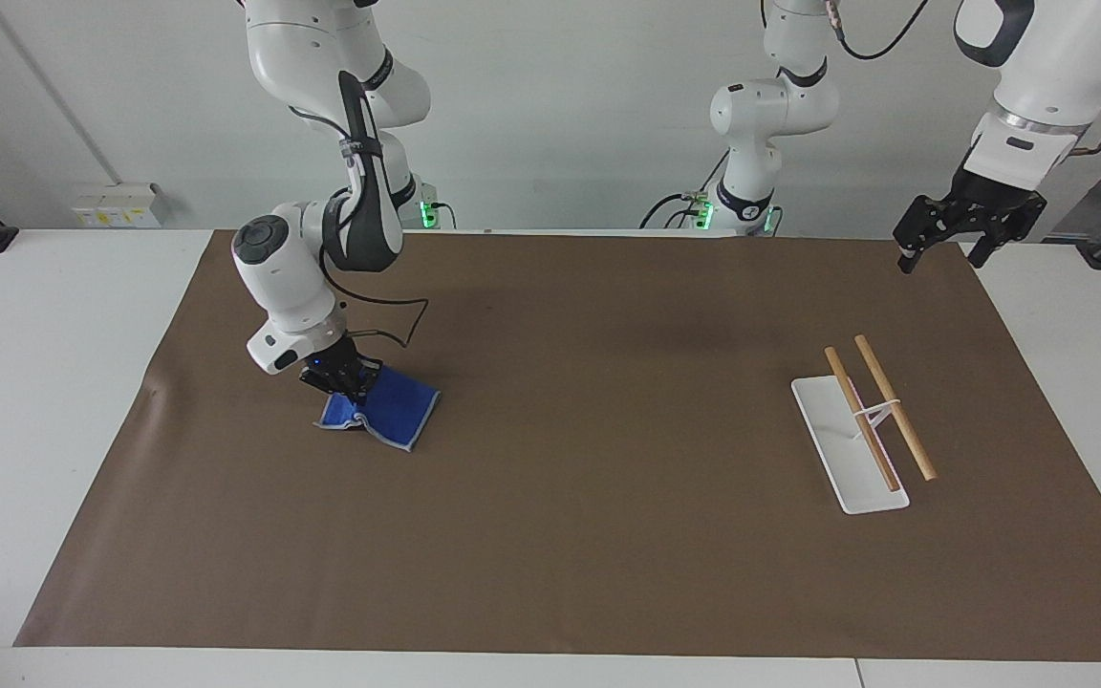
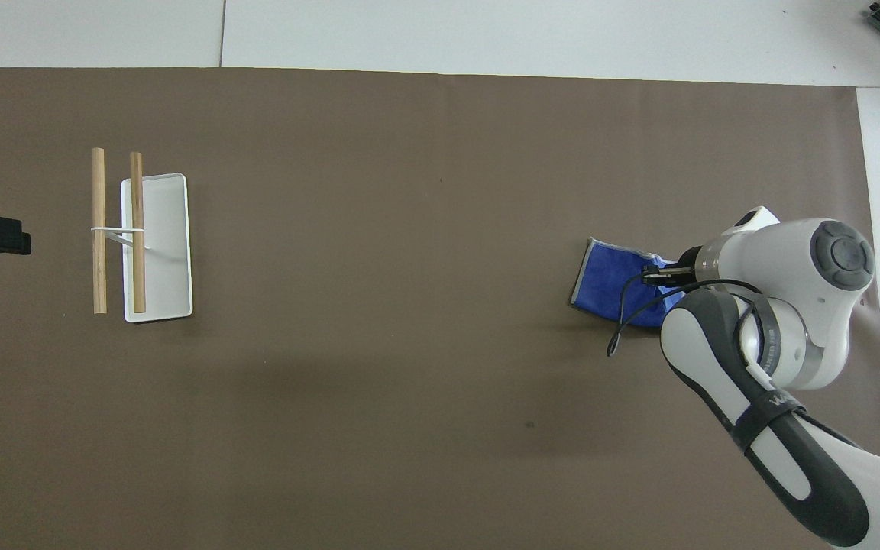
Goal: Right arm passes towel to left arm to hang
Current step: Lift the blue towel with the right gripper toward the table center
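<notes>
Well apart from the rack [image 1: 864, 420], toward the right arm's end of the bench [image 1: 608, 535], the right claw [image 1: 340, 379] is pinching the towel [image 1: 388, 406] by its middle; a shallow bite risks slipping. The left claw [image 1: 952, 239] is waiting, spread.

Room: plain white wall [image 1: 560, 105]; white table [image 1: 44, 401] under a brown mat [image 1: 608, 535] (edges left bare); wall socket box [image 1: 116, 204]; even light
</notes>
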